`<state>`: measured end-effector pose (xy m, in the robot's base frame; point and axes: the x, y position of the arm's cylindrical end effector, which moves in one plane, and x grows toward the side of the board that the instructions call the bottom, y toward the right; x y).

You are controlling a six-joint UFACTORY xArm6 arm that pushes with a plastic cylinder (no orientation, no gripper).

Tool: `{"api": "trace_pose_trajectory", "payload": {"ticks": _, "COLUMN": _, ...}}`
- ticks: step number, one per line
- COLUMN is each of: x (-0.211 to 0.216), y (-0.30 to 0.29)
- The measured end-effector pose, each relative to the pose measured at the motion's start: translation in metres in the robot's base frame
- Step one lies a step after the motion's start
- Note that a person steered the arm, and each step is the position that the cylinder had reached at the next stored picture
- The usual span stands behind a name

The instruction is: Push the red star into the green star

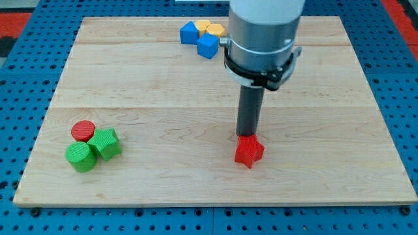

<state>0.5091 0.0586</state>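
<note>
Camera view gives you the whole wooden board (196, 189) on a blue pegboard surface (19, 98), so read it from the view's left.

Near the board's lower left corner you have a tight cluster of three blocks. The red cylinder (83, 130) sits at the cluster's top, the green cylinder (80, 157) lies below it, and the green star (105, 143) is just to their right, touching or all but touching both. That green star is one of your two task blocks.

Moving toward the view's top centre, you see a second cluster at the board's far edge: a blue block (189, 32) whose shape you cannot quite make out, two yellow blocks (210, 28) partly tucked behind their neighbours, and a blue cube (208, 46) just below them. All four sit close together, well apart from the lower cluster.

Right of centre, the arm's grey body (261, 32) comes down from the view's top and ends in the dark rod (249, 111). There is no gripper on this arm, so nothing opens or closes. My tip (247, 135) is touching the upper edge of the red star (249, 151), on its far side. The red star lies in the board's lower half, right of centre, well apart from the green star, with bare wood between them.
</note>
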Motion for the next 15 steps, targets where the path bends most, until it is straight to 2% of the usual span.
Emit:
{"api": "trace_pose_trajectory", "payload": {"ticks": 1, "x": 0.0, "y": 0.0}}
{"api": "trace_pose_trajectory", "payload": {"ticks": 2, "x": 0.0, "y": 0.025}}
{"api": "trace_pose_trajectory", "payload": {"ticks": 3, "x": 0.018, "y": 0.115}}
{"api": "trace_pose_trajectory", "payload": {"ticks": 4, "x": 0.078, "y": 0.119}}
{"api": "trace_pose_trajectory", "payload": {"ticks": 5, "x": 0.077, "y": 0.116}}
{"api": "trace_pose_trajectory", "payload": {"ticks": 6, "x": 0.055, "y": 0.072}}
{"api": "trace_pose_trajectory", "payload": {"ticks": 12, "x": 0.052, "y": -0.043}}
{"api": "trace_pose_trajectory", "payload": {"ticks": 13, "x": 0.055, "y": -0.041}}
{"api": "trace_pose_trajectory", "payload": {"ticks": 14, "x": 0.069, "y": 0.023}}
{"api": "trace_pose_trajectory", "payload": {"ticks": 15, "x": 0.025, "y": 0.016}}
